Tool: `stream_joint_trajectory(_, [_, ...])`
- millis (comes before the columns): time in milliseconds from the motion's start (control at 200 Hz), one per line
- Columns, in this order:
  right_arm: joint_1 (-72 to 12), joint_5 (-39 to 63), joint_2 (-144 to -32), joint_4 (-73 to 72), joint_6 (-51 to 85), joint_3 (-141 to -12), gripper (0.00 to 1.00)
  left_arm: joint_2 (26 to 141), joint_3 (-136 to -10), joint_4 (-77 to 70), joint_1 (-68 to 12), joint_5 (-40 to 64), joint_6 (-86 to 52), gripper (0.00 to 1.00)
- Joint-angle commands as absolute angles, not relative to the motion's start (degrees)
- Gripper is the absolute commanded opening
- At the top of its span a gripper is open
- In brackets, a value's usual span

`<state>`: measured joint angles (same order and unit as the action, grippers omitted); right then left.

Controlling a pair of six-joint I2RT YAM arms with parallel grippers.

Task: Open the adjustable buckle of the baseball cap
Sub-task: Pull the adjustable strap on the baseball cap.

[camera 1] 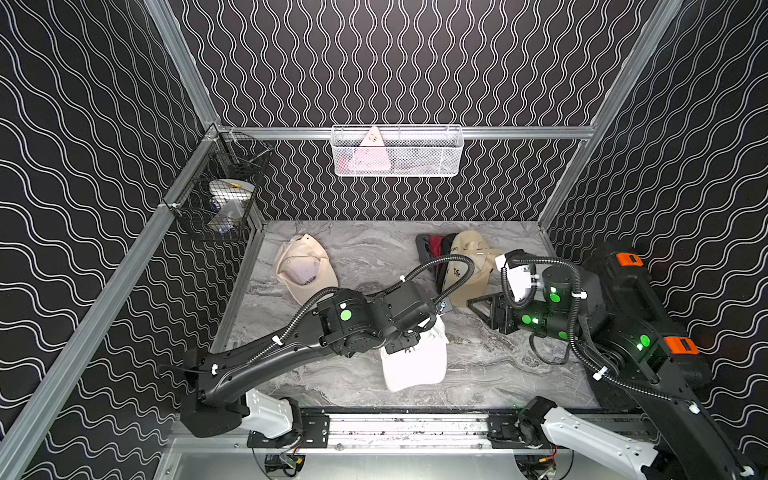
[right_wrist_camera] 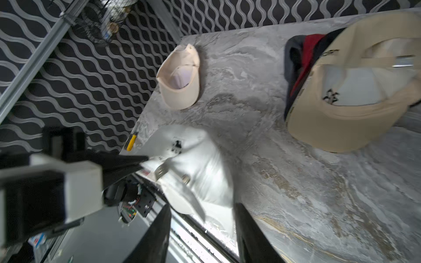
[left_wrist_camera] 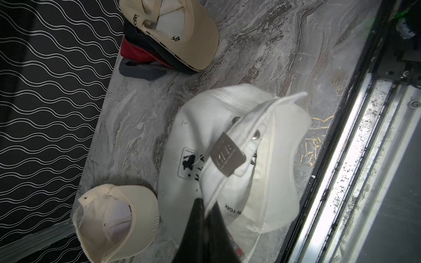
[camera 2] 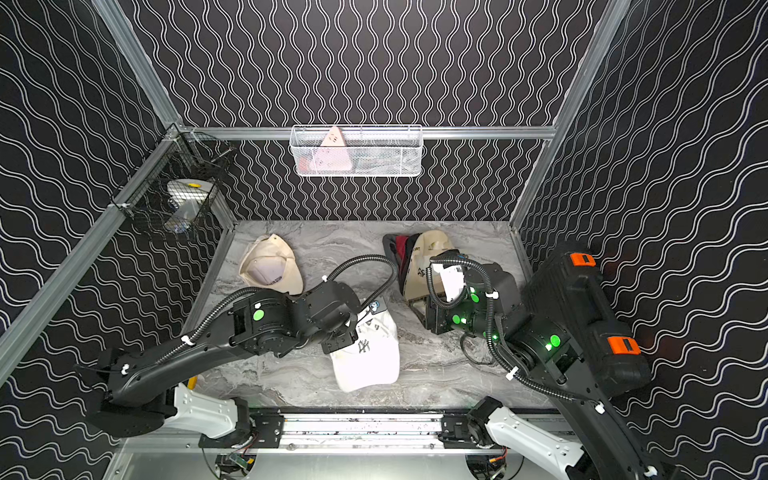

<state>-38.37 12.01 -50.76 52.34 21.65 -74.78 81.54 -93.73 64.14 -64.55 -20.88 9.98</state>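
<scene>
Two fingers point(left_wrist_camera: 196, 218) of the left gripper point(left_wrist_camera: 206, 205) were pinched onto the strap point(left_wrist_camera: 211, 182), metal buckle point(left_wrist_camera: 227, 157) just past them, white cap point(camera 1: 415, 361) parked lower centre in a top view. Right gripper point(right_wrist_camera: 202, 232) was left spread, empty. Buckle probably not undone yet, tbh.

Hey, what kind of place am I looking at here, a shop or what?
Most likely a robot lab test cell, not a shop: an aluminium frame with wavy-patterned walls, a left arm and right arm on one rail, and a white cap held up above a marble-look tabletop.
</scene>
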Motion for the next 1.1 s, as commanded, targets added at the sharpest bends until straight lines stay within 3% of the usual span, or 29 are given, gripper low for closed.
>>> stream_joint_trajectory(0, [-38.7,22.6,-50.3,50.1,20.0,-72.3,0.44,82.7,-95.1,64.9,-64.2,-19.5,8.6,0.0])
stream_joint_trajectory(360, [-43.4,31.2,-51.0,45.1,17.2,-66.6,0.45,86.9,-100.9,67.7,-62.1,-18.2,7.6,0.0])
stream_joint_trajectory(851, [-51.2,22.8,-53.9,36.0,16.3,-59.9,0.5,88.7,-105.0,69.4,-61.3,-17.3,6.9,0.0])
stream_joint_trajectory(1096, [-52.4,15.3,-46.5,32.4,14.9,-55.7,0.51,88.6,-105.1,69.1,-59.2,-14.5,7.2,0.0])
